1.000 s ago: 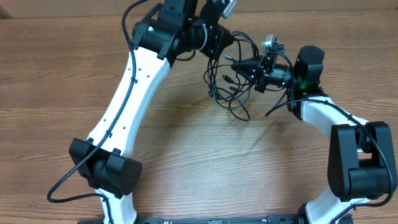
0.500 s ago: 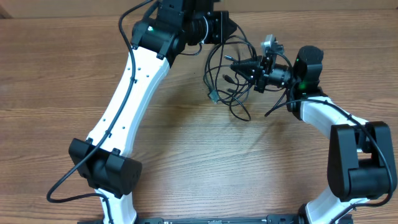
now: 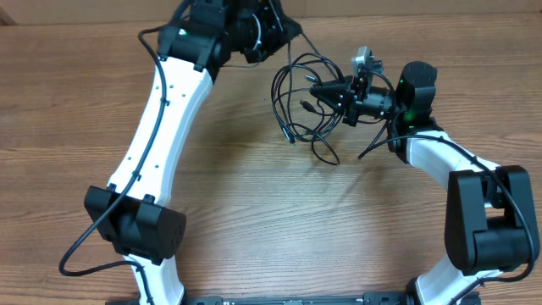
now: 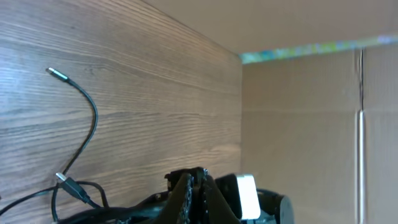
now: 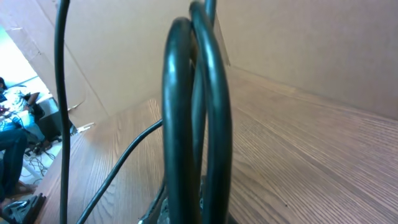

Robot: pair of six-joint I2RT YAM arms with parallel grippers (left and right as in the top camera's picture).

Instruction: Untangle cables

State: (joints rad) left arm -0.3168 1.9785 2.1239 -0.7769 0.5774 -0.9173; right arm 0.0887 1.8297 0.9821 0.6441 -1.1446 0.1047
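The cables (image 3: 306, 106) form one loose black tangle over the far half of the table (image 3: 254, 212), right of centre, between the two claws

The left claw (image 3: 286, 30) is at the far edge, left of the tangle. Its jaws are pressed together, and a single strand runs straight and taut from its tip to the far side of the tangle, so it seems to pinch that strand. In the left wrist view the closed fingers (image 4: 194, 186) point toward a cardboard wall (image 4: 298, 124), and a loose strand (image 4: 93, 118) curves over the wood to a small metal plug (image 4: 56, 73)

The right claw (image 3: 315, 88) reaches in from the right. It is closed on the tangle's right side, where several loops gather at its tip. In the right wrist view two thick-looking loops (image 5: 214, 124) stand upright just before the lens, hiding the fingers

Other loops and plug ends trail from the tangle toward the near side, hanging over the wood
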